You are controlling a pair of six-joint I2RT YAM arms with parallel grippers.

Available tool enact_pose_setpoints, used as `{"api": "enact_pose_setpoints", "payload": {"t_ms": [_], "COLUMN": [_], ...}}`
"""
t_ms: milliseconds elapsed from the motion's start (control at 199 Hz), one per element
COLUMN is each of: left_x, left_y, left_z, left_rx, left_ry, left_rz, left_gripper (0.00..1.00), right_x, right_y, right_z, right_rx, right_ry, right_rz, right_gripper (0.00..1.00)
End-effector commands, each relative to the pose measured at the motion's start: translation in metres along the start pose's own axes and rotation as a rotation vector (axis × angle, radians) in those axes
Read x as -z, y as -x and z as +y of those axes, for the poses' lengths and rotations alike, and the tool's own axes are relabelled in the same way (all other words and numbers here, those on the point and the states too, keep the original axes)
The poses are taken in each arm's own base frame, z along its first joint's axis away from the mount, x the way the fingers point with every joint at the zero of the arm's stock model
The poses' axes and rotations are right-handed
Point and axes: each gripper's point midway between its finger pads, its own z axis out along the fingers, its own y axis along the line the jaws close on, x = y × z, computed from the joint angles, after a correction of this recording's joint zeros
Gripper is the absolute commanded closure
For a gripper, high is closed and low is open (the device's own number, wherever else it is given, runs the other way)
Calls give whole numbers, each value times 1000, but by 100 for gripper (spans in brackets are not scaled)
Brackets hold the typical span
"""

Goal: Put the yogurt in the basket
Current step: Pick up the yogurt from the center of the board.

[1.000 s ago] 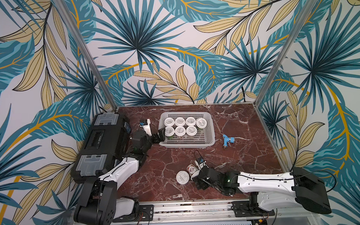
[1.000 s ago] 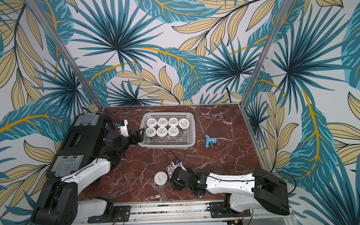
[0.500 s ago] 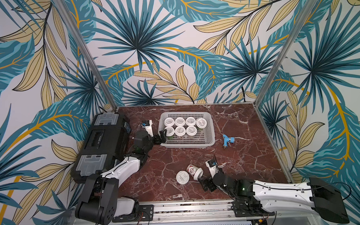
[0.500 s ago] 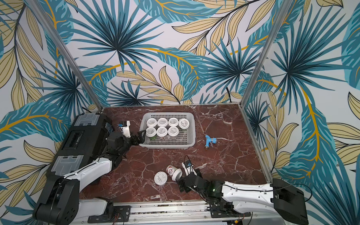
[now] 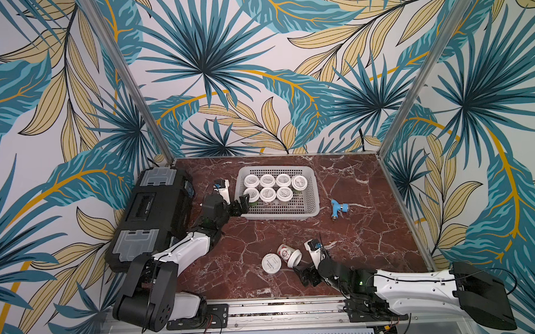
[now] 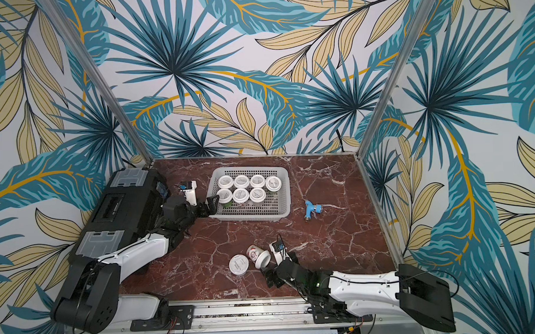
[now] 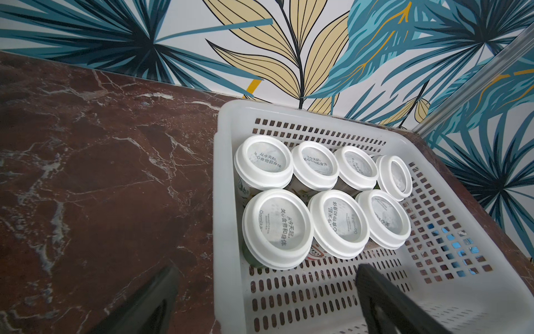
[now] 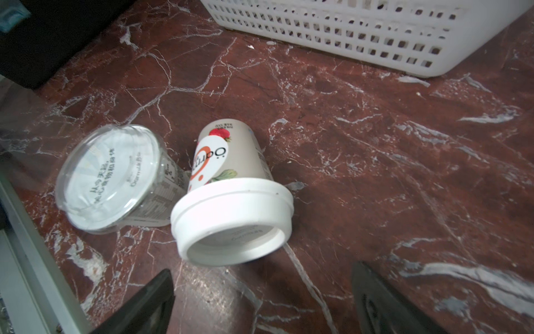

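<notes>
Right wrist view: right gripper [image 8: 263,271] spread, empty, before a tipped white-lidded round yogurt jar [image 8: 231,196]; closing off-centre could roll it into the neighbouring clear-lidded jar [image 8: 112,176].

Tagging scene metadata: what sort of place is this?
Probably a lab robot test cell, not a home: leaf-print wall panels on metal posts, a marble-look tabletop, left arm and right arm mounted on a front rail.

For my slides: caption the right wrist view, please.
Open right gripper before a tipped yogurt cup beside a second cup, basket beyond.
</notes>
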Motion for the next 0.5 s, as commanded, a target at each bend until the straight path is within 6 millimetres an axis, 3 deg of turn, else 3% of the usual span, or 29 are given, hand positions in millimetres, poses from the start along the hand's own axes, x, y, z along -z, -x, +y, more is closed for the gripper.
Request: {"api": "enact_pose_setpoints", "payload": {"t_ms": [0, 496], "left_x": [-3, -5], "left_y": [9, 8], "left_z": [-3, -5], "left_rx": [-23, -26], "left_ry": [9, 14], "left_rz": [-16, -12], "left_gripper": [0, 0], "right_x": [1, -6], "right_y": [-1, -8], "right_z": [4, 5], "right_rx": [19, 31], "right_ry": [31, 35], "right_rz": [-16, 3], "right_gripper": [2, 3]}}
